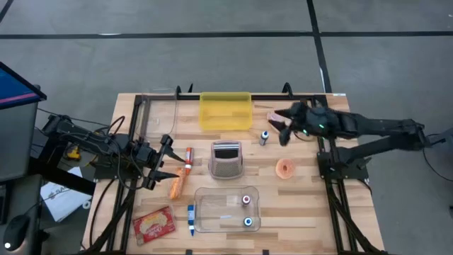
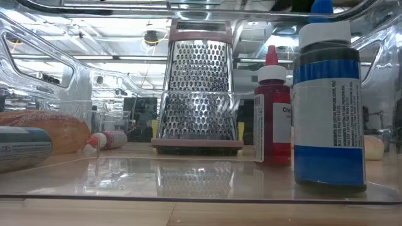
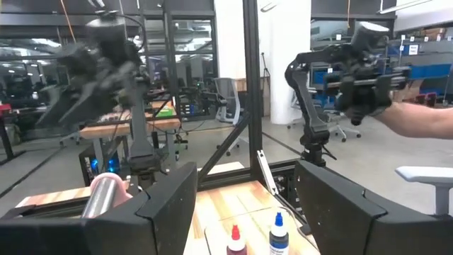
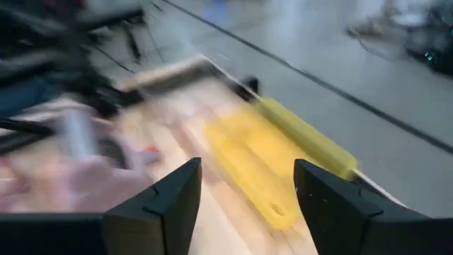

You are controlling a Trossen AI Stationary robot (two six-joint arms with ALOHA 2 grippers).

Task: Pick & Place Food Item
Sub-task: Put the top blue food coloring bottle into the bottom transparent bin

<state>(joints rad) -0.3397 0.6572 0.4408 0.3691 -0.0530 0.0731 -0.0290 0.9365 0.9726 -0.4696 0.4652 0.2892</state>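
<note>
The food on the table is a pink-iced doughnut (image 1: 286, 168) at the right, a bread stick (image 1: 177, 185) at the left and a pink piece (image 1: 274, 115) at the far right. All three lie flat on the wood. My right gripper (image 1: 279, 125) hovers open, raised above the table beside the pink piece, and its wrist view looks over the yellow tray (image 4: 269, 163). Next to the bread stick, my left gripper (image 1: 170, 157) stands open and points toward the table's right. Nothing is between either pair of fingers.
A metal grater (image 1: 226, 159) stands mid-table, with the yellow tray (image 1: 225, 111) behind it. Two small bottles stand in a clear tub (image 1: 226, 209) near the front. A little bottle (image 1: 264, 137), a red-capped tube (image 1: 188, 157), a blue pen (image 1: 191, 219) and a red packet (image 1: 153, 225) lie about. A person's arm (image 3: 417, 120) shows beyond the table.
</note>
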